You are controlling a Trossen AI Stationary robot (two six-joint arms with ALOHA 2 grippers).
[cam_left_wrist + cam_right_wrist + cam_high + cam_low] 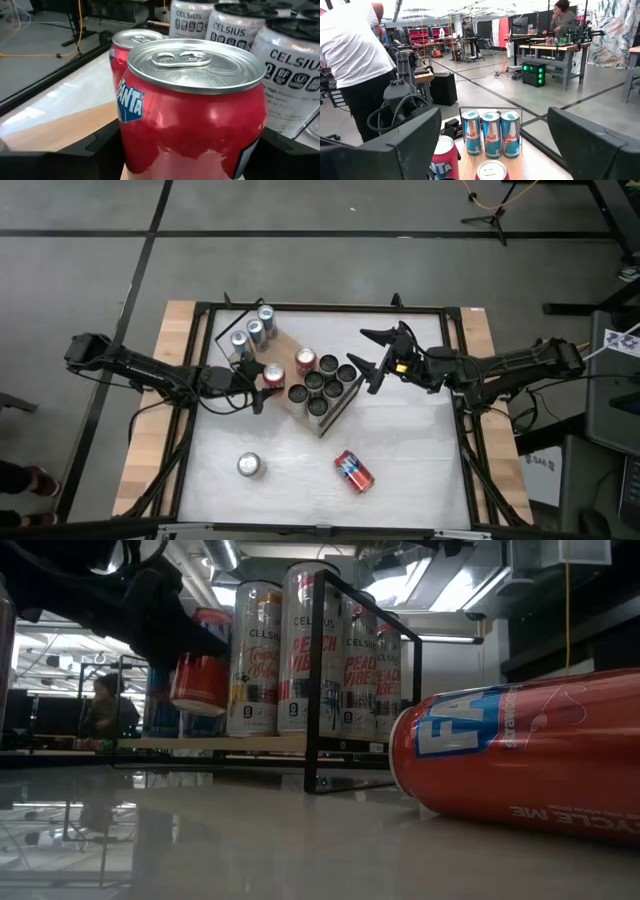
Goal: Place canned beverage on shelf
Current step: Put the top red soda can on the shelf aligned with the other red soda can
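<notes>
lying on its side closest to the low camera, a red fanta can (520,755) rests on the white surface (400,440), at about 5 o'clock from the shelf (292,380) in the overhead view. a silver can (249,466) stands upright well apart from it, near 7 o'clock.

the shelf is a light-wood board on a thin black wire frame (318,680), sitting at an angle in the back-left part of the surface. three blue-and-silver red bull cans (491,134) stand in a row at its 11 o'clock end, tall white celsius cans (310,650) fill the 4 o'clock end in a tight cluster, and a second red can (305,360) stands just beside that cluster.

the left end effector (262,385) reaches in from 9 o'clock and is clamped on a red fanta can of its own (192,107), one dark finger (80,152) on each side of it. that held can is upright at the shelf's near edge, just beside the other red can; i cannot tell whether its base touches the board.

the right end effector (372,358) sits at 3 o'clock, just off the celsius end of the shelf, its jaws spread wide with nothing between them. beyond the surface a person in a white shirt (355,55) stands in the room.
</notes>
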